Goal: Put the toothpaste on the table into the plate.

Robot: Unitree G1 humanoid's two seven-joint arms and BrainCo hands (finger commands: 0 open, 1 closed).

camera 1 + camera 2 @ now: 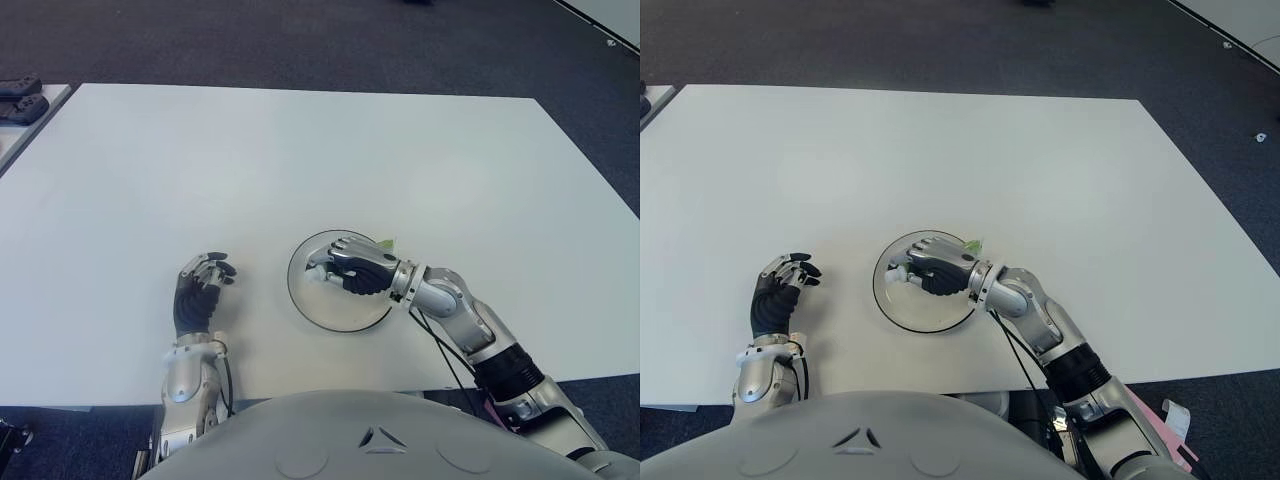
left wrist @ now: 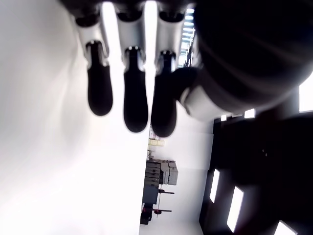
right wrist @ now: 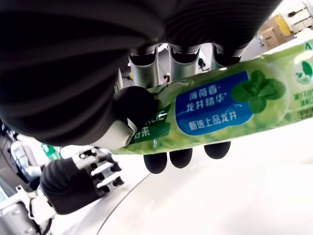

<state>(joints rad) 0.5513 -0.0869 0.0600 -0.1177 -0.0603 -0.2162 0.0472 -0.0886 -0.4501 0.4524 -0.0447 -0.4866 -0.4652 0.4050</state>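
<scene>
The right robot hand [image 1: 352,266] covers most of the toothpaste [image 3: 230,105].

Both arms are showing silver-grey metal shells, with a black ribbed sleeve wrapping the right forearm and a thin black cable trailing beside it. The left hand [image 1: 203,290] is wearing a black palm cover and black fingertip pads on silver jointed knuckles, above a polished silver wrist cuff. The right hand [image 1: 355,268] is showing the same black palm cover and a silver ringed wrist joint. A rounded grey torso shell, bearing a small triangular emblem and two faint circles, is filling the lower edge.
</scene>
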